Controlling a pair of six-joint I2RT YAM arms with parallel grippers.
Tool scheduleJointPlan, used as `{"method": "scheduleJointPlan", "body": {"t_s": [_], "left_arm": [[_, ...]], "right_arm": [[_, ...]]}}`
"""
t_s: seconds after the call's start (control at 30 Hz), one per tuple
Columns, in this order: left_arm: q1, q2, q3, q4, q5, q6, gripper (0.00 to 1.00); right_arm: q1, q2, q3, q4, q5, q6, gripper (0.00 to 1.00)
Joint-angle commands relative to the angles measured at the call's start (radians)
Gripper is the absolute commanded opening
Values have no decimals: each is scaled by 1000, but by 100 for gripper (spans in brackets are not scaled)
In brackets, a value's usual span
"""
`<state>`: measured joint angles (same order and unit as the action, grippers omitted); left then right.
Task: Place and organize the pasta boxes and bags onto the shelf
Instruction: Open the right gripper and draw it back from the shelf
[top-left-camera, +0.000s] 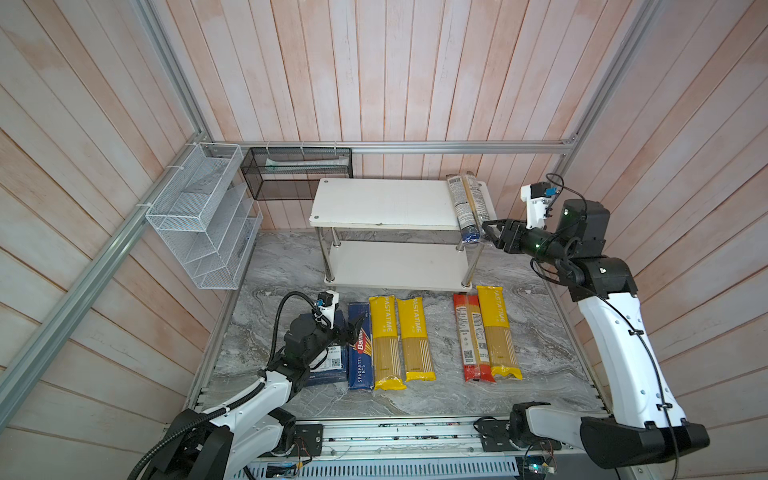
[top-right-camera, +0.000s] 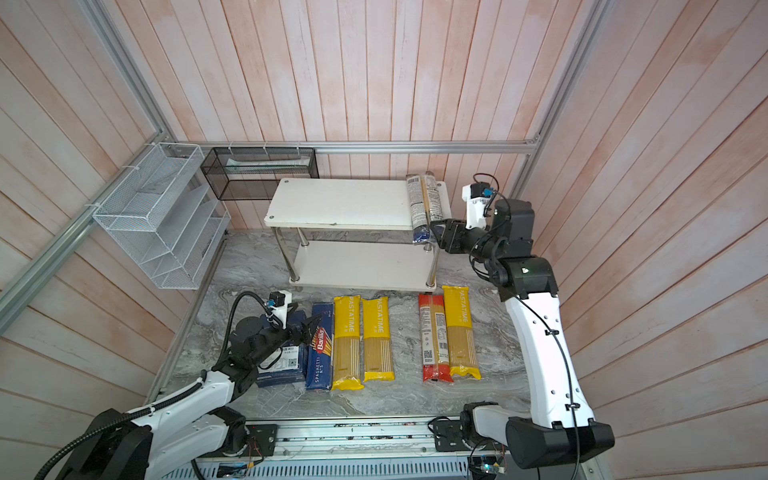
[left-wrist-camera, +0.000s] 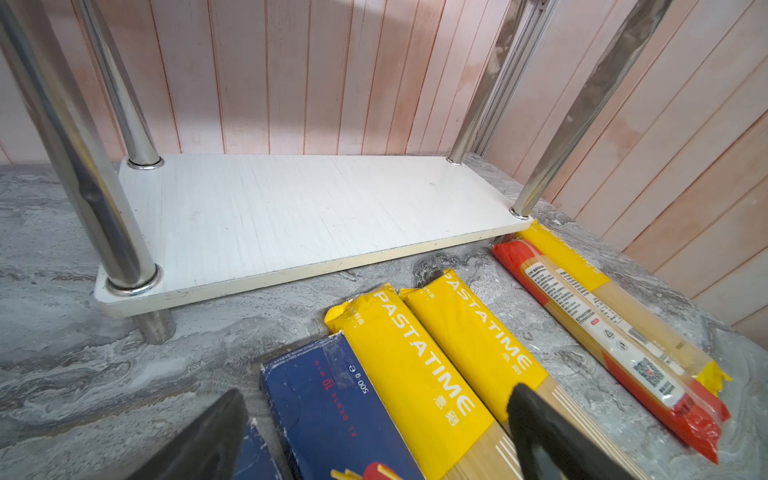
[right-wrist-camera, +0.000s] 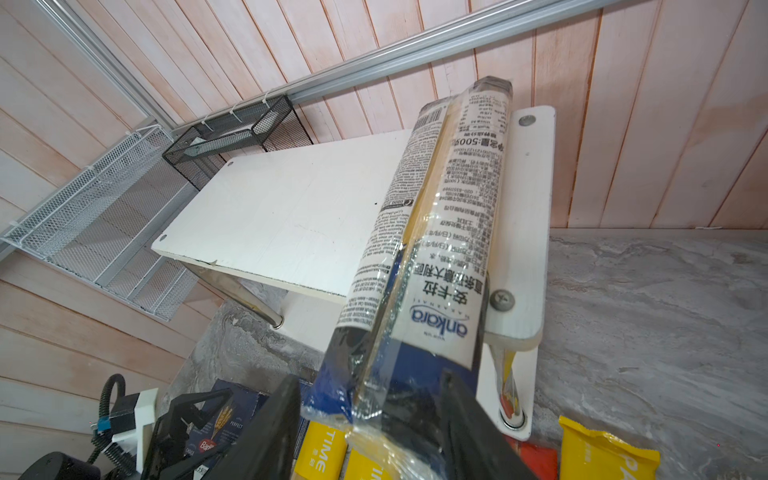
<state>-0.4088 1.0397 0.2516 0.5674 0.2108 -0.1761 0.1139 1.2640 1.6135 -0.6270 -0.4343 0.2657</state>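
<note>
One bag, the dark-blue-ended bag (top-left-camera: 467, 203), lay lengthwise along the right end of the shelf's (top-left-camera: 382, 203) top board. Its blue end jutted past the front edge. The other four bags (top-left-camera: 413, 336) and both boxes (top-left-camera: 359, 345) lay in a row on the bench (top-left-camera: 436, 399) in front.

The step in hand looked like seating this bag. It would go best slid straight toward the back wall (top-left-camera: 415, 83), parallel to the board's short edge and clear of the corner screw (right-wrist-camera: 502, 300), until its weight sat over the board. Only then should it be let go, since a limp bag of brittle strands could tip off.

The right pincer (right-wrist-camera: 370, 380) stood part-way closed, its jaws pressed to either side of the blue end, gripping it. The left pincer (left-wrist-camera: 376, 392) hung open over the row near the narrow box (left-wrist-camera: 332, 407), holding nothing.
</note>
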Motion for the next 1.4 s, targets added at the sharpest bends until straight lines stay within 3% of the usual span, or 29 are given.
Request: {"method": "scheduleJointPlan", "body": {"t_s": [0.0, 0.17, 0.4, 0.63, 1.0, 1.17, 1.37], "left_arm": [[-5, -10, 22, 1, -5, 20, 100], [-4, -10, 24, -4, -5, 23, 100], [-5, -20, 18, -1, -10, 20, 100], [-5, -13, 23, -5, -5, 19, 100], [-5, -10, 25, 1, 14, 15, 100], [-5, 6, 26, 2, 7, 20, 100], [-6, 8, 32, 2, 39, 13, 100]], "right_arm": [[4, 26, 89, -74, 78, -37, 54], [-10, 15, 94, -39, 210, -43, 57], [-53, -70, -42, 43, 248, -4, 58], [-176, -139, -219, 99, 89, 59, 61], [-200, -356, -592, 242, 140, 125, 62], [-199, -449, -818, 339, 113, 187, 62], [-194, -482, -925, 314, 42, 162, 67]]}}
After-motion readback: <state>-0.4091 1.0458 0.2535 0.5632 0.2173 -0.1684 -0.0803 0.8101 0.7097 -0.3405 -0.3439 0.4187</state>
